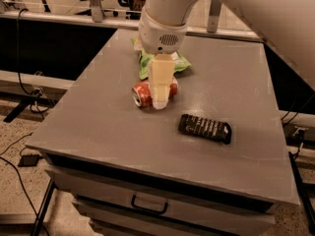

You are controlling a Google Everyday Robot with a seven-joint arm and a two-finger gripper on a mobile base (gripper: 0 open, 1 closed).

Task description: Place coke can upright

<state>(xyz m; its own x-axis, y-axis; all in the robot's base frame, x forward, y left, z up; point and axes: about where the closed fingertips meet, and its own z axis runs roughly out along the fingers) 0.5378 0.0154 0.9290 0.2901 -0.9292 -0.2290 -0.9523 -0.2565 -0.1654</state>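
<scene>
The red coke can (143, 93) lies on its side near the middle of the grey table top (98, 112), its silver top facing the front left. My gripper (160, 103) hangs from the white arm and reaches down right over the can's right half, hiding part of it. Its cream fingers (161, 85) point down at the can.
A green chip bag (143, 63) lies just behind the can, partly hidden by my arm. A flat black snack bar wrapper (204, 128) lies to the front right of the can. The table has a drawer with a handle (147, 207) under its front edge.
</scene>
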